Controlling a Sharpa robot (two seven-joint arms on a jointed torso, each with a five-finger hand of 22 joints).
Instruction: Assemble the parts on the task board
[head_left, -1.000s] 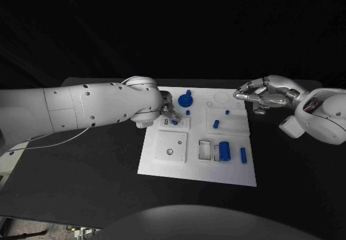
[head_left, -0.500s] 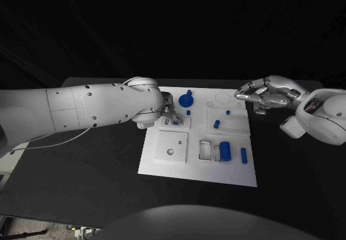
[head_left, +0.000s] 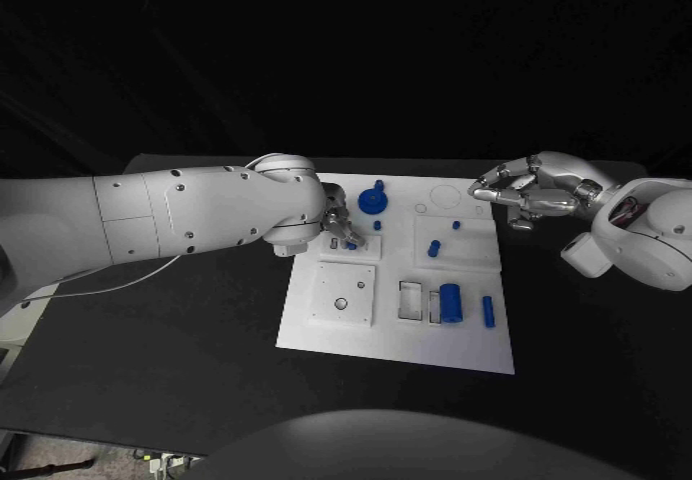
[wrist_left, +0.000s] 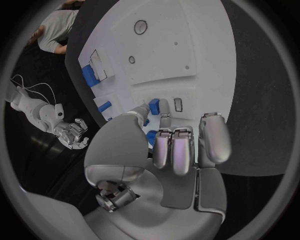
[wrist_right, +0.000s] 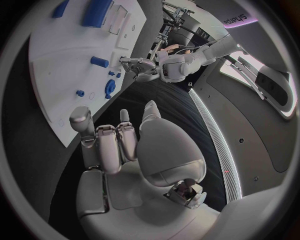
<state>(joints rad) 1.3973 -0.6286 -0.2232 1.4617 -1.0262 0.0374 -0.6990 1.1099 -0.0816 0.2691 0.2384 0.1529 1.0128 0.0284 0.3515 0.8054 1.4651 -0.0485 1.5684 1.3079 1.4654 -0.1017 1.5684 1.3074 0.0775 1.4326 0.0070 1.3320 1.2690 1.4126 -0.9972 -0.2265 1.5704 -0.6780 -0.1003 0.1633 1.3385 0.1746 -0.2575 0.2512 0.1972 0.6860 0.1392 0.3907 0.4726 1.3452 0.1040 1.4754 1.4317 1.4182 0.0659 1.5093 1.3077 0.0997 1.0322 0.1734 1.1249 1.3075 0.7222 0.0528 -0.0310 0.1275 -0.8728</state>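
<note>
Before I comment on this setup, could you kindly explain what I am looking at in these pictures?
A robot with two white arms ending in silver hands works at a black table. One picture looks down from its head; the two round ones come from cameras at each wrist. On the table lies a white task board carrying small blue parts. The left hand pinches a small blue part at the board's left side, seen closer in the left wrist view. The right hand hovers at the board's far right corner, fingers curled, holding nothing.
</note>
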